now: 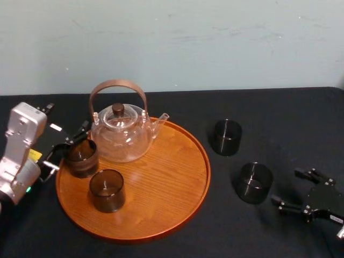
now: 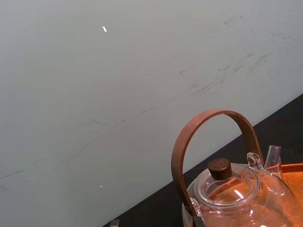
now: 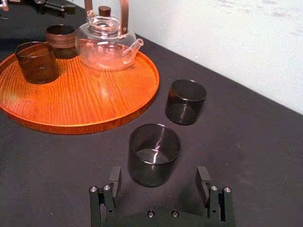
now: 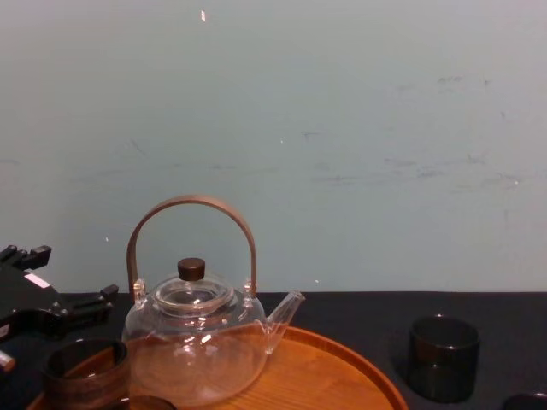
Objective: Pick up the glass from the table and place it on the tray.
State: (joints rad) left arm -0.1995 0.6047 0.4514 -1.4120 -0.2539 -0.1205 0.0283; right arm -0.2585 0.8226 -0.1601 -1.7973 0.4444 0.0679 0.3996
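Holding my right gripper (image 1: 286,187) wide open above the table, well right of the tray (image 1: 166,166), I have the glass (image 1: 254,183) upright just ahead of its fingers, off the tray. My left gripper (image 1: 67,149) sits at the tray's left edge by another tumbler (image 1: 81,157) on the tray; it is open, not gripping. A teapot (image 1: 122,137) stands at the tray's far side.

tray (image 4: 329,378) cut by lower edge, teapot (image 2: 239,198) cropped

Glass (image 1: 253,183) on table (image 1: 279,107), right of tray (image 1: 207,167)
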